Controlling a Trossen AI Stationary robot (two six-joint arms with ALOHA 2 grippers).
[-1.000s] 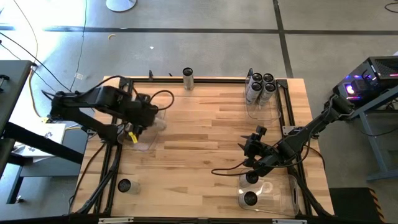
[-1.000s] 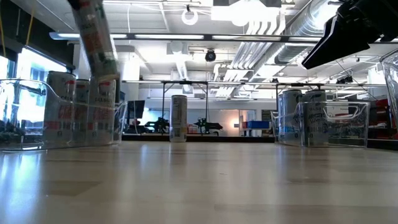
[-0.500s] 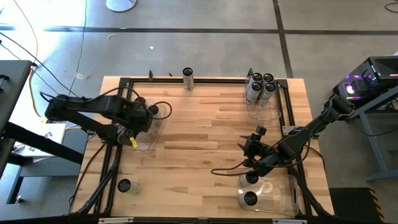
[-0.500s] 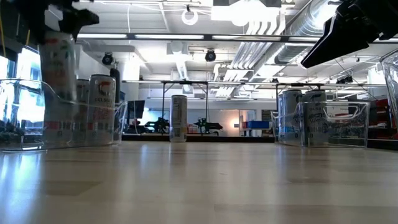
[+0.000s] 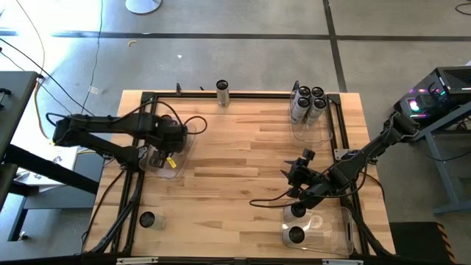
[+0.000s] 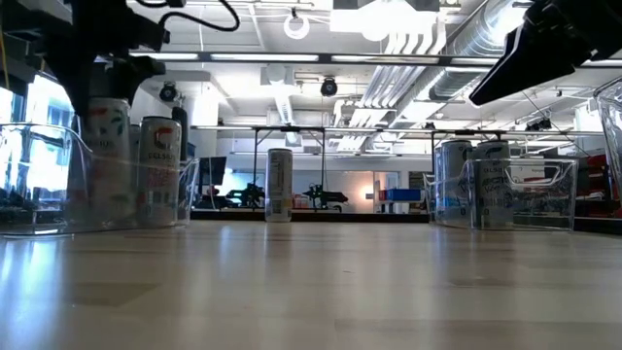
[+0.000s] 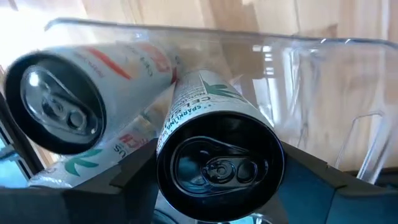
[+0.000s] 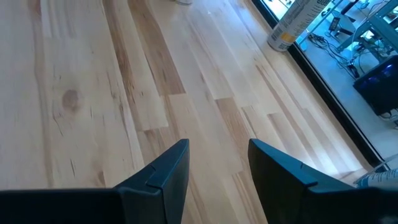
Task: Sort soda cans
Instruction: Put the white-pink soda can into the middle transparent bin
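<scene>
My left gripper (image 5: 166,142) sits over the clear bin (image 7: 323,93) at the table's left edge, fingers around a soda can (image 7: 219,149) standing inside it beside another can (image 7: 81,102); my right gripper (image 8: 214,165) waits near the front right bin (image 5: 335,230), fingers parted, holding nothing.

Overhead looks straight down; low looks level across table (image 5: 243,147); wrists close.
</scene>
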